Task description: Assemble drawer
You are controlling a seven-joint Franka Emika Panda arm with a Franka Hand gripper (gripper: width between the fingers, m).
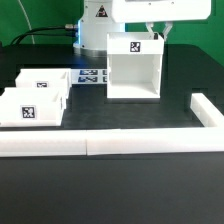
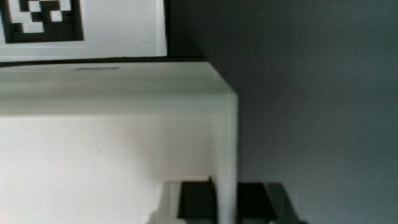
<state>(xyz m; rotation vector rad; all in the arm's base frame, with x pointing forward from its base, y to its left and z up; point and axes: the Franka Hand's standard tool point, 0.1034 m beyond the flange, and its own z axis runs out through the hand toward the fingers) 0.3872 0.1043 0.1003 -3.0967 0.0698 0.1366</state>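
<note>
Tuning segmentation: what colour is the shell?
White shell, black-and-white tag on top; exterior view shows it best.

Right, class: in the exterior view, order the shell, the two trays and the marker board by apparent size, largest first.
1. shell, clearly largest.
2. near tray and far tray: alike; nearness to the camera may flatter the near one, so unranked.
3. marker board, smallest as seen, only partly visible.

- Open table [image 1: 176,112] between drawer shell [image 1: 132,70] and side bar [image 1: 211,113] on the exterior view's right.
- Fenced along the near edge by front bar [image 1: 110,144].
- Crowded on the exterior view's left: rear tray [image 1: 45,82] and front tray [image 1: 28,106] close together.
- Marker board [image 1: 92,76] flat between trays and shell.
</note>
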